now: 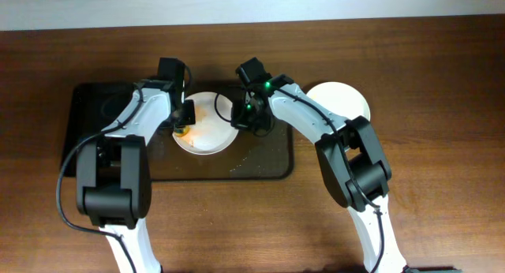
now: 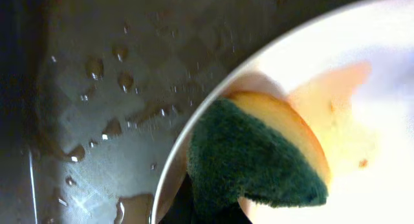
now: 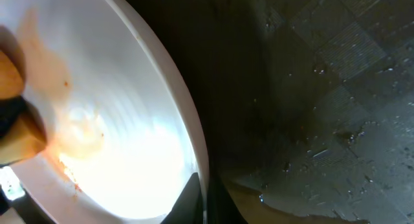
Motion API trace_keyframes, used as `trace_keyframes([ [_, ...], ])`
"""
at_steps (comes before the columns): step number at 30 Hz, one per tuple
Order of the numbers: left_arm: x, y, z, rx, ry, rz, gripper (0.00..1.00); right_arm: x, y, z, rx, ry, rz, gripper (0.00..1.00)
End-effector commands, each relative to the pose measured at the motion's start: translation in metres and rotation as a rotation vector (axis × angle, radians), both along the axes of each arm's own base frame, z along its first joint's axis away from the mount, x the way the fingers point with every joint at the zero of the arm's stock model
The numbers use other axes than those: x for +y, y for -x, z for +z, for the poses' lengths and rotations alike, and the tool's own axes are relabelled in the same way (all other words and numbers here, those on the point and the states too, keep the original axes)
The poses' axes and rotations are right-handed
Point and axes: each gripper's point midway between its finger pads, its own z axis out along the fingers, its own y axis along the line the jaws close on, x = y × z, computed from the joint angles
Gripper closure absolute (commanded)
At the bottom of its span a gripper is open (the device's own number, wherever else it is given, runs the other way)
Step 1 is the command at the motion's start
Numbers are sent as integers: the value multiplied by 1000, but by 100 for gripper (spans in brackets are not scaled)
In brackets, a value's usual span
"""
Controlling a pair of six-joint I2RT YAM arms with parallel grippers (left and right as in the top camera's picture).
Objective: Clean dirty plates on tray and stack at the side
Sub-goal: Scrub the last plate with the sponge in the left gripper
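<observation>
A white plate (image 1: 207, 131) smeared with orange sauce lies on the dark tray (image 1: 102, 151). My left gripper (image 1: 184, 123) is shut on a sponge (image 2: 259, 156) with a green scrub face and yellow body, pressed on the plate's left part (image 2: 362, 120). My right gripper (image 1: 251, 119) is shut on the plate's right rim (image 3: 187, 146), one finger inside and one outside. A clean white plate (image 1: 339, 99) sits on the table right of the tray.
The tray surface is wet, with water drops (image 2: 97, 68) and a puddle (image 3: 291, 201). The wooden table (image 1: 426, 107) lies around the tray.
</observation>
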Motion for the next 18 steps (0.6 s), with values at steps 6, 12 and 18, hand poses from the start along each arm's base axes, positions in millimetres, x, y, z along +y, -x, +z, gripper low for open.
trace_keyframes([
  [6, -44, 32, -56, 115, 259, -211, 99, 1, 8, -2, 38, -54, 51, 96],
  [12, -32, -17, -50, -78, 173, -161, 100, 1, 9, -3, 39, -52, 50, 96],
  [18, 5, 22, -60, 80, 7, 30, 99, 1, 8, -2, 36, -53, 51, 96],
])
